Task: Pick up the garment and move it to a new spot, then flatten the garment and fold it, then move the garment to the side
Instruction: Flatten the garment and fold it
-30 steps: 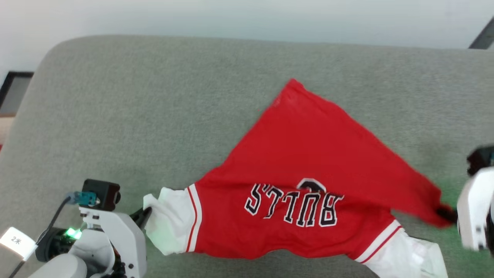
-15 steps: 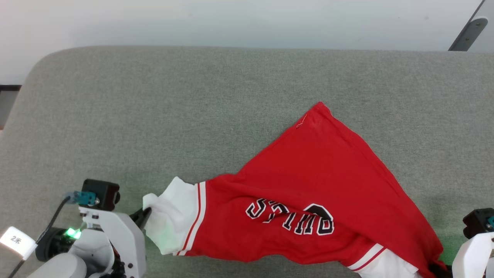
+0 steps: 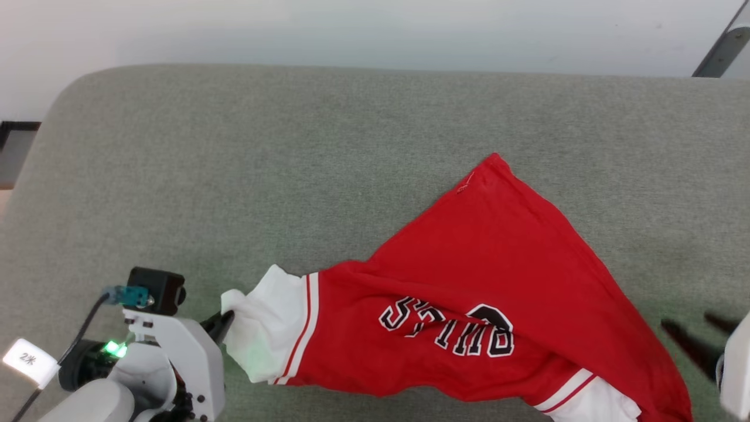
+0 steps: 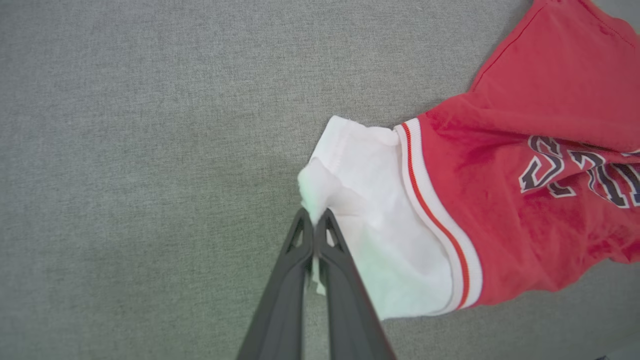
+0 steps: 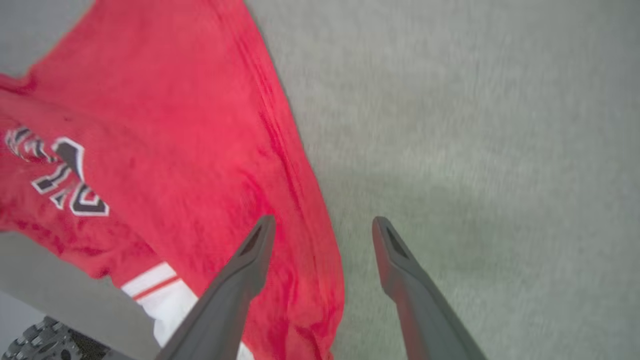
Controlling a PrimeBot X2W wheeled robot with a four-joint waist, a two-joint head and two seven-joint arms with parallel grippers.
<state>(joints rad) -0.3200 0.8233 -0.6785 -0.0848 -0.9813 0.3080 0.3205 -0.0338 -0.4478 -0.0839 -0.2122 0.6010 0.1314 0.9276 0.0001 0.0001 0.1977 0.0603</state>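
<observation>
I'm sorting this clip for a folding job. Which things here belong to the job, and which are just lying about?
Belongs to the job:
red shirt, lying on the grey cushion
left gripper, shut on the shirt's white sleeve
right gripper, open at the shirt's edge

Just lying about:
metal bar, far right corner
dark frame, left edge

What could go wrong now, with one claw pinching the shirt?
The left gripper pinches only a small tuft of white sleeve on the garment; a tug might slip it free. The other sleeve lies at the near edge of the grey surface and could slide off, since the right gripper is open, holding nothing.
</observation>
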